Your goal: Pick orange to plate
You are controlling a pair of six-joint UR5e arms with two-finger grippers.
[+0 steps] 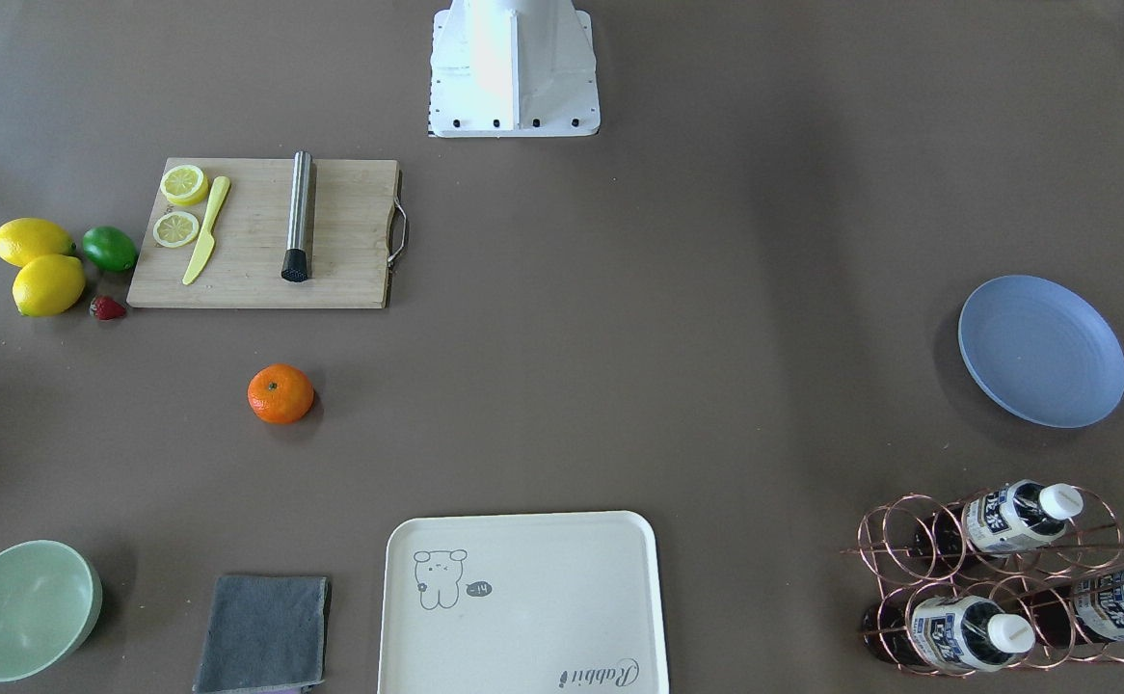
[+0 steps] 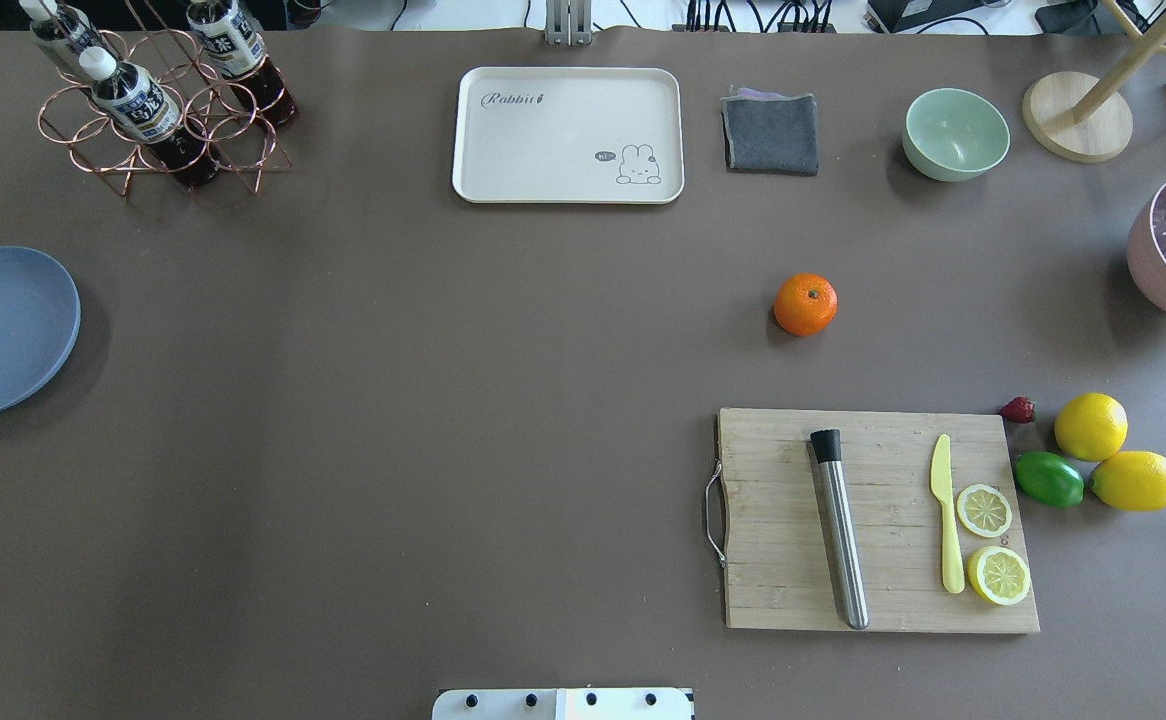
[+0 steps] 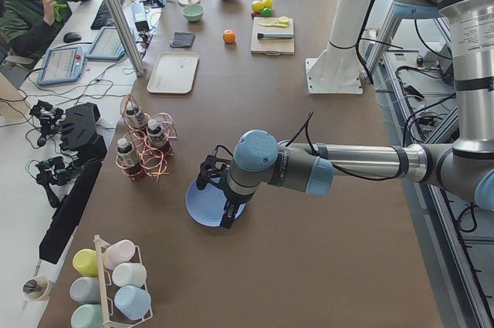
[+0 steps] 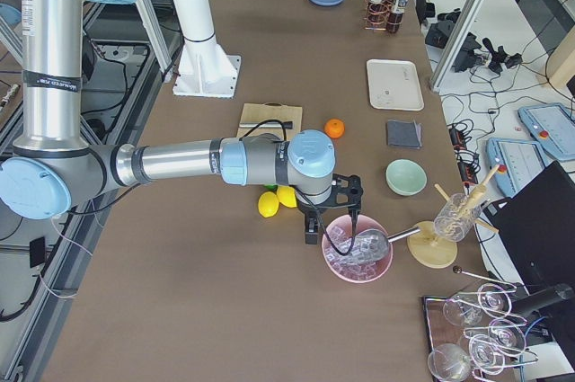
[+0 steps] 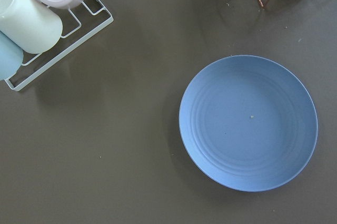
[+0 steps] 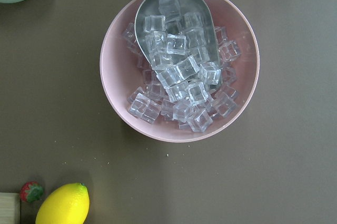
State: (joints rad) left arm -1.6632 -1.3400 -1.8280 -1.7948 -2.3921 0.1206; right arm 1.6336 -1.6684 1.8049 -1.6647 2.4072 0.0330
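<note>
The orange (image 1: 281, 394) (image 2: 805, 304) lies alone on the brown table between the cutting board and the cream tray, with nothing touching it. The blue-grey plate (image 1: 1041, 350) (image 2: 3, 330) is bare on the table to my left; it also shows in the left wrist view (image 5: 248, 122). My left gripper (image 3: 218, 197) hangs over the plate (image 3: 199, 208) and points down. My right gripper (image 4: 332, 220) hovers over a pink bowl of ice, far from the orange (image 4: 334, 128). Both grippers show only in the side views, and both are open.
A wooden cutting board (image 2: 878, 520) carries a steel muddler, a yellow knife and lemon slices. Two lemons (image 2: 1091, 427), a lime and a strawberry lie beside it. There is also a cream tray (image 2: 568, 134), grey cloth (image 2: 770, 132), green bowl (image 2: 955, 133), copper bottle rack (image 2: 158, 100), pink ice bowl (image 6: 179, 60) and cup rack (image 5: 47, 18).
</note>
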